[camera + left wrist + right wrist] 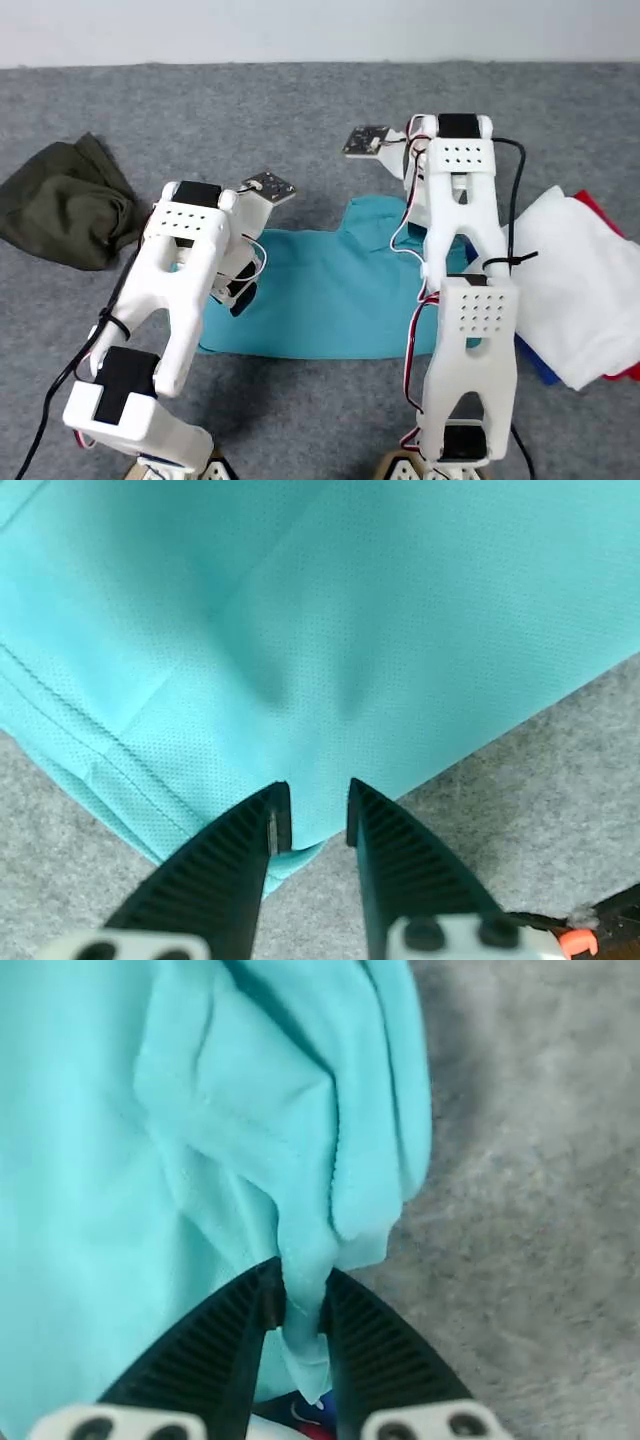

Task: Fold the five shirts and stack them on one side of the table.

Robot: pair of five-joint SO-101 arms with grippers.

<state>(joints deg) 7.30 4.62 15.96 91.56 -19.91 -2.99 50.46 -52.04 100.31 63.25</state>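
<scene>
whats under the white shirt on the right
A blue shirt and a red shirt peek out beneath the white shirt; most of both is covered, so their folds cannot be judged.

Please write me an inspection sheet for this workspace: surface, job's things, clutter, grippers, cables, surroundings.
Surface: grey carpet-like cover, no stains seen.
Job's things: teal shirt spread flat in the middle; olive shirt crumpled at the far left; white shirt lying on a blue shirt and a red shirt at the right.
Clutter: nothing seen.
Grippers: left gripper mostly shut, at the teal shirt's corner; right gripper shut on a bunched fold of the teal shirt.
Cables: black cable looping beside the right arm, clear of the shirts.
Surroundings: pale wall behind the table.
</scene>
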